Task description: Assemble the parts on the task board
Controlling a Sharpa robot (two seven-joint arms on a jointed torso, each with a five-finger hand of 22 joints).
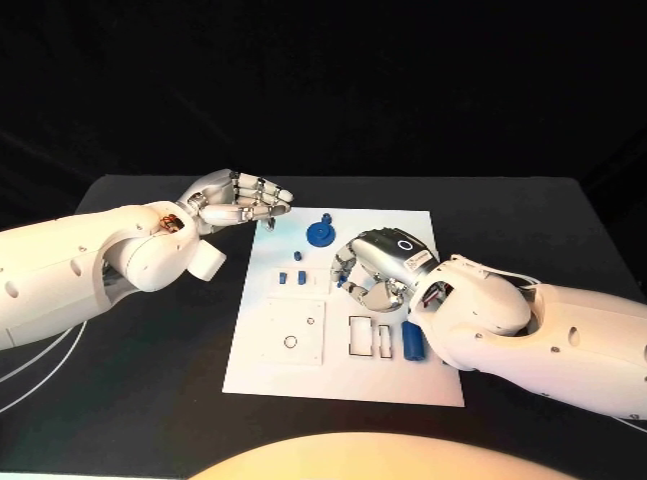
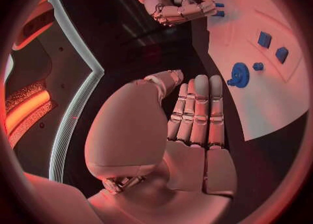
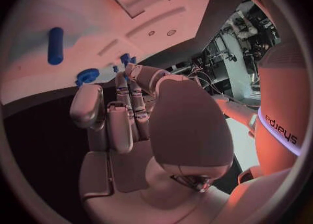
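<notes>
1. Lying nearest in the head view, the board (image 1: pixel 273 375) fills the middle of the table (image 1: pixel 150 420), its near edge toward the bottom of the frame.
2. On its near half sit a square plate (image 1: pixel 292 330), rectangular slots (image 1: pixel 364 337) and a blue peg (image 1: pixel 414 341) just beside the right arm.
3. At centre frame the right hand (image 1: pixel 374 270) hovers over the board, fingers curled downward; whether they pinch a part I cannot tell.
4. Small blue blocks (image 1: pixel 294 273) lie left of that hand.
5. Farther up, a blue disc (image 1: pixel 320 234) sits near the far edge.
6. At upper left the left hand (image 1: pixel 240 198) is off the board, fingers pressed together and curled, holding nothing.
</notes>
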